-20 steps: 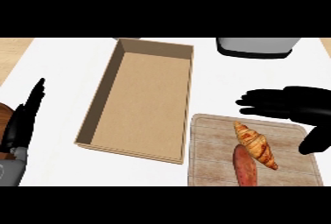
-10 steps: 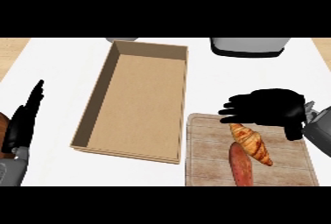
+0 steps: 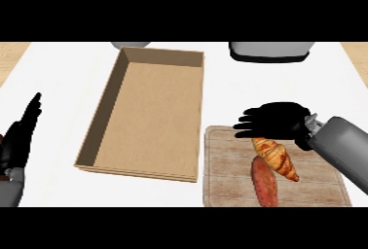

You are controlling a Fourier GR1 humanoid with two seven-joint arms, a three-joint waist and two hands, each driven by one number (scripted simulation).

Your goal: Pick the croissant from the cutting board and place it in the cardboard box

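Fingers of the left hand (image 3: 22, 138): straight and pressed together, pointing up at the view's left edge; the hand rested there and held nothing.
Cardboard box (image 3: 108, 131): lay to the right of those fingers and to the left of the right hand's fingertips, its long side running away from the robot, nothing seen inside.
Cutting board (image 3: 230, 182): sat just beside the box's right wall, below the right hand.
Sweet potato (image 3: 265, 187): a reddish tuber lay on the board, below the right fingers, touching or nearly touching the pastry.
Croissant (image 3: 277, 159): lay on the board, its upper end directly under the right hand's fingers, not lifted.
Fingers of the right hand (image 3: 277, 122): spread and slightly bent, pointing left over the board's top edge; they pinched nothing.
Risk: closing from this spot would likely catch only the croissant's tip, so it might pivot or slip; the fingers might also snag the neighbouring tuber because it lay so close.
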